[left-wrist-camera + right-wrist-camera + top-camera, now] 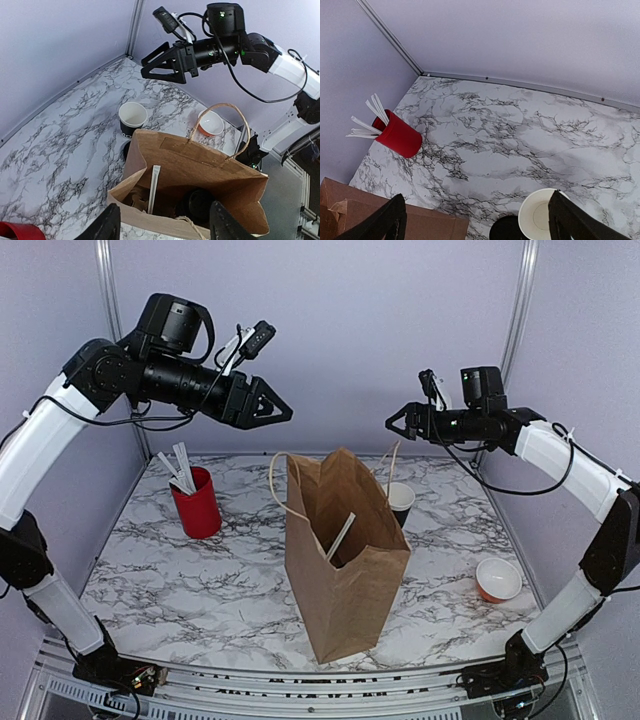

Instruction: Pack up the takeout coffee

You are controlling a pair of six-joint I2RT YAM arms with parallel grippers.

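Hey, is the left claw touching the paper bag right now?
Apart. The top view shows the left claw hanging above and left of the bag, with a plain gap between them.

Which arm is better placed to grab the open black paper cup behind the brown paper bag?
Right, probably: the black paper cup stands just below the open right gripper, while the brown paper bag blocks the left gripper.

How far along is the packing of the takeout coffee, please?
Done: a white stick stands in the paper bag, with a dark round thing at the bottom that I cannot identify. In hand: nothing; the left gripper and right gripper hang open, empty. To do: the black cup stands open on the table behind the bag, a black disc, likely its lid, beside it, not yet packed.
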